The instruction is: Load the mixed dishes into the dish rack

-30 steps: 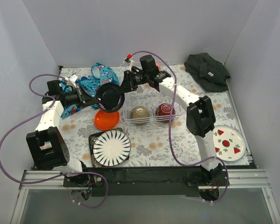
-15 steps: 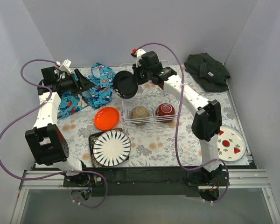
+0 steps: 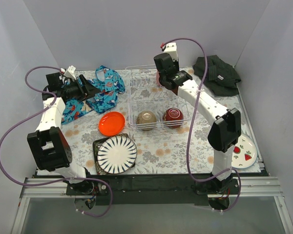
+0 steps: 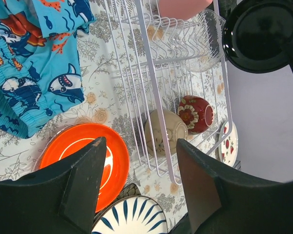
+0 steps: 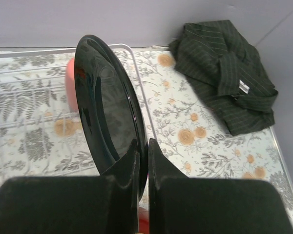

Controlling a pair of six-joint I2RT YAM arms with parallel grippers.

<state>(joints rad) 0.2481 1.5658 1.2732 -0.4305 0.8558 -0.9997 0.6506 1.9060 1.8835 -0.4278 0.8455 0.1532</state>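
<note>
The step in hand appeared to be racking the glossy round black dish [image 5: 107, 102]. The right gripper [image 5: 142, 146] was clenched on its lower rim and held it upright, edge-on, above the far end of the rectangular white wire dish rack [image 3: 129, 97]. The next move would likely call for lowering it between the upright wires there without knocking the pink cup [image 4: 178, 7] at the rack's far edge, then letting go. The left gripper [image 4: 140, 144] hung released and empty by the blue patterned cloth [image 3: 105, 90] at the surface's far left.

Eight dishes could be counted.
- **In the rack:** one cup, plus two bowls side by side at the near edge, one cream [image 3: 147, 117] and one dark red [image 3: 173, 115].
- **In the gripper:** one black dish.
- **Outside the rack:** four plates.
  - A round orange plate [image 3: 112, 123] lay just beside the rack's near-left corner.
  - A black-striped white plate [image 3: 116, 154] was stacked on a dark square plate [image 3: 95, 145] near the near-left corner.
  - A watermelon-print white plate [image 3: 244, 148] sat at the near-right corner, partly hidden by the arm.

There were two cloths, the second a dark green-black one [image 3: 217, 73] at the far-right corner.
</note>
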